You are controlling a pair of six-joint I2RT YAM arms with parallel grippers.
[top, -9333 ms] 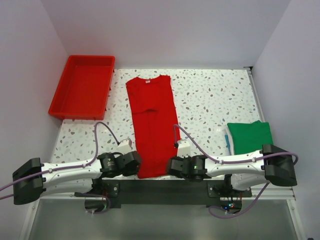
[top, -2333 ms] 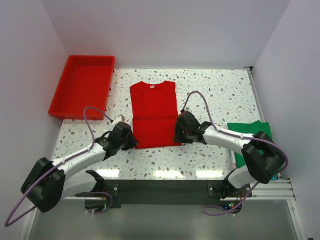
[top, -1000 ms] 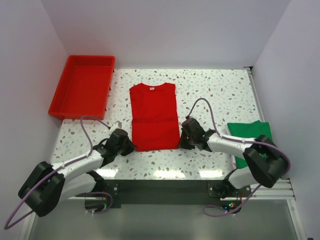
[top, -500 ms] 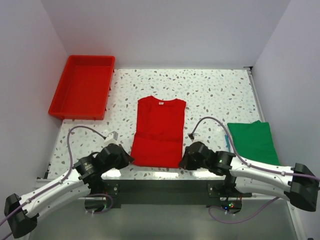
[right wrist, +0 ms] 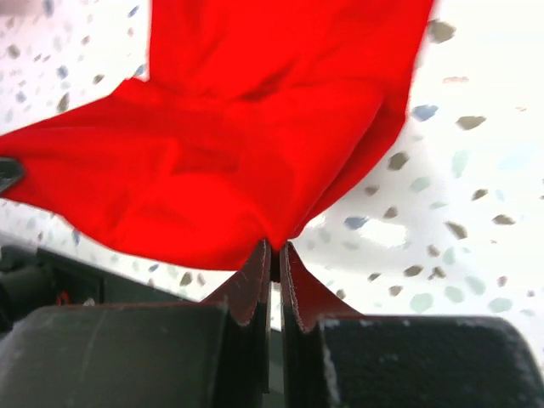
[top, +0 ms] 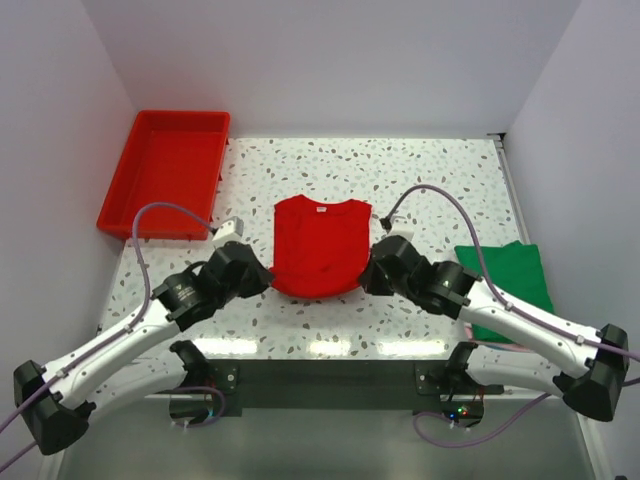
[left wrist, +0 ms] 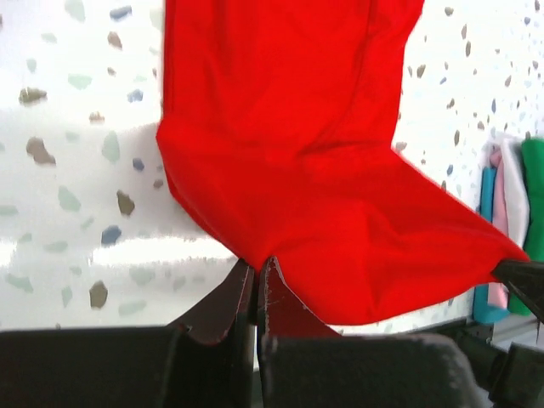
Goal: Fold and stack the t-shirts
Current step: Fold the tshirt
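From above, the bright red soft cloth t-shirt (top: 322, 240) sits at the centre of the white speckled table (top: 430, 180), its collar and small white label toward 12 o'clock. Its near hem is raised and slung in a shallow curve between the two arms. The left gripper (top: 262, 280) has the corner at the shirt's 8 o'clock and the right gripper (top: 368, 272) the corner at 4 o'clock. A rigid red plastic tray (top: 165, 175) lies at the table's 10 o'clock, and a folded green t-shirt (top: 510, 275) at 4 o'clock, well apart from the red one. In the left wrist view the left gripper (left wrist: 257, 276) is closed to a thin slit on the very edge of the red cloth (left wrist: 289, 153), which sags toward 3 o'clock. A strip of teal, pink and green folded cloth (left wrist: 510, 212) shows at that edge. In the right wrist view the right gripper (right wrist: 272, 259) is likewise pinched nearly flat on a corner of the red cloth (right wrist: 229, 161), which billows toward 9 o'clock. Both holds look shallow, so a tug from the arms spreading could pull a corner free. If one arm leads the other toward 12 o'clock, the fold would land skewed. The slack middle may also bunch or drag into a crease under the folded layer.
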